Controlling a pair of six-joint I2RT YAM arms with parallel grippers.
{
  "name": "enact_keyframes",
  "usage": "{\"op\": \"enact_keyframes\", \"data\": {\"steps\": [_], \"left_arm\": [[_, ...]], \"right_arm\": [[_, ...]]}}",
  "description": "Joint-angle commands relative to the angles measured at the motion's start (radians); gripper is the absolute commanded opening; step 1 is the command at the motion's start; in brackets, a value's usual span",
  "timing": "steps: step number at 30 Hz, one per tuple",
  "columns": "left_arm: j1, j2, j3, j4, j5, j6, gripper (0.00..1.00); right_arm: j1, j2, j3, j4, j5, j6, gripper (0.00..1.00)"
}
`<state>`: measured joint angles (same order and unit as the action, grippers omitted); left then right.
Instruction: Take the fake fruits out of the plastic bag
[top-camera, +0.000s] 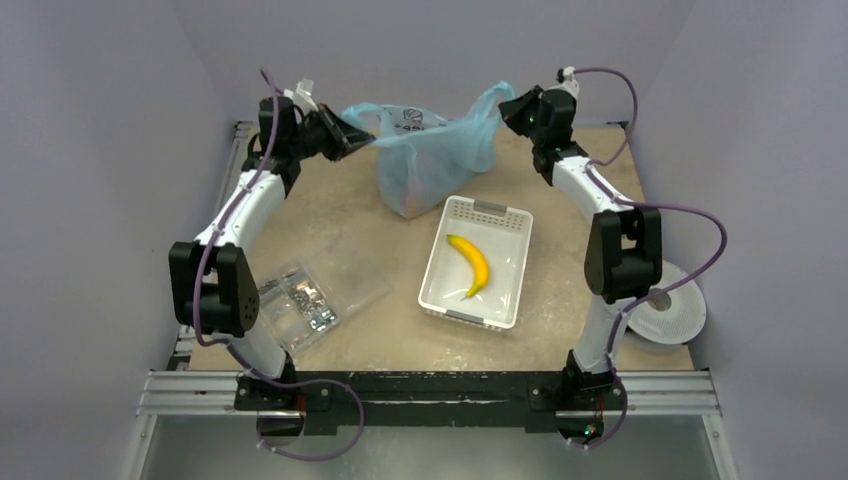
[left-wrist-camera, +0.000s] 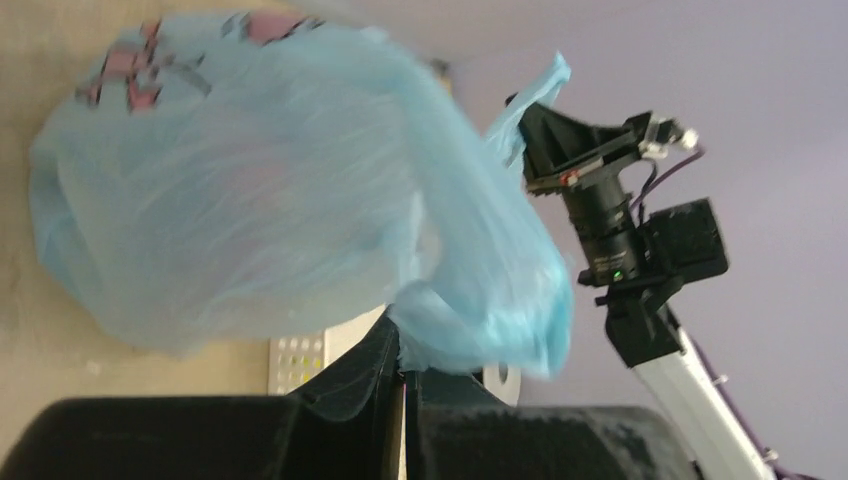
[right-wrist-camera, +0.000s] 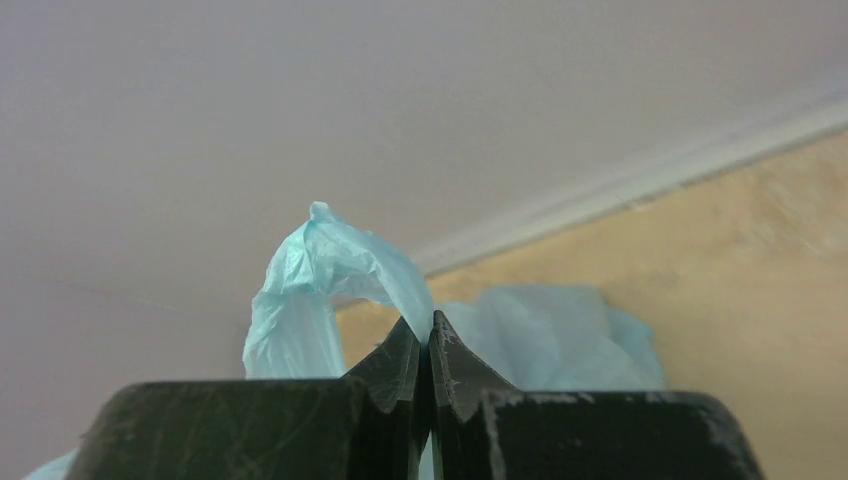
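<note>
The light-blue plastic bag hangs stretched between both arms at the back of the table, its bottom sagging just behind the white basket. My left gripper is shut on the bag's left handle, and the bag bulges in front of it in the left wrist view. My right gripper is shut on the right handle, a thin blue strip pinched between its fingertips. The fake fruits are hidden inside the bag; only a faint reddish tint shows through the film.
A white perforated basket sits at centre right with a yellow banana in it. A clear packet of metal bits lies at the left near the left arm. A white round disc lies off the table's right edge.
</note>
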<state>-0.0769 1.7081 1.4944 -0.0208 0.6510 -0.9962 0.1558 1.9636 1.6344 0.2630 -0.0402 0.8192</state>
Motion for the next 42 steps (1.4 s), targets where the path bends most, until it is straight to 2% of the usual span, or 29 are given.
{"op": "enact_keyframes", "data": {"steps": [1,4,6,10,12,15,18,21,28,31,34,37,40,42], "left_arm": [[-0.063,-0.139,-0.242,0.04,0.033,0.112,0.0],[-0.112,-0.223,-0.397,-0.079,-0.079,0.181,0.0],[-0.129,-0.257,-0.48,-0.075,-0.144,0.195,0.0],[-0.145,-0.272,-0.54,-0.145,-0.228,0.228,0.0],[-0.162,-0.29,-0.557,-0.145,-0.235,0.23,0.0],[-0.186,-0.322,-0.584,-0.12,-0.244,0.226,0.0],[-0.189,-0.339,-0.588,-0.122,-0.244,0.227,0.0],[-0.191,-0.343,-0.587,-0.117,-0.233,0.231,0.0],[-0.211,-0.327,-0.625,-0.058,-0.22,0.203,0.0],[-0.213,-0.332,-0.653,-0.023,-0.22,0.185,0.0],[-0.213,-0.332,-0.654,-0.016,-0.22,0.185,0.0],[-0.212,-0.335,-0.642,-0.014,-0.216,0.185,0.0],[-0.214,-0.336,-0.637,0.023,-0.213,0.183,0.0],[-0.216,-0.33,-0.637,0.022,-0.21,0.176,0.0]], "right_arm": [[-0.016,-0.166,-0.199,-0.034,0.138,-0.226,0.0],[-0.016,-0.174,-0.241,-0.123,0.232,-0.37,0.0],[-0.016,-0.148,-0.214,-0.177,0.274,-0.456,0.0],[-0.001,-0.138,-0.183,-0.216,0.261,-0.498,0.0],[0.03,-0.159,-0.166,-0.257,0.329,-0.528,0.0],[0.075,-0.196,-0.143,-0.34,0.426,-0.584,0.22],[0.09,-0.24,-0.136,-0.422,0.407,-0.589,0.41],[0.113,-0.336,-0.204,-0.415,0.402,-0.591,0.57],[0.23,-0.508,-0.247,-0.465,0.46,-0.615,0.86],[0.238,-0.56,-0.248,-0.516,0.424,-0.603,0.9],[0.241,-0.631,-0.296,-0.51,0.307,-0.53,0.97],[0.246,-0.661,-0.317,-0.561,0.239,-0.478,0.99],[0.289,-0.667,-0.327,-0.556,0.132,-0.456,0.86],[0.363,-0.678,-0.355,-0.497,0.137,-0.454,0.79]]}}
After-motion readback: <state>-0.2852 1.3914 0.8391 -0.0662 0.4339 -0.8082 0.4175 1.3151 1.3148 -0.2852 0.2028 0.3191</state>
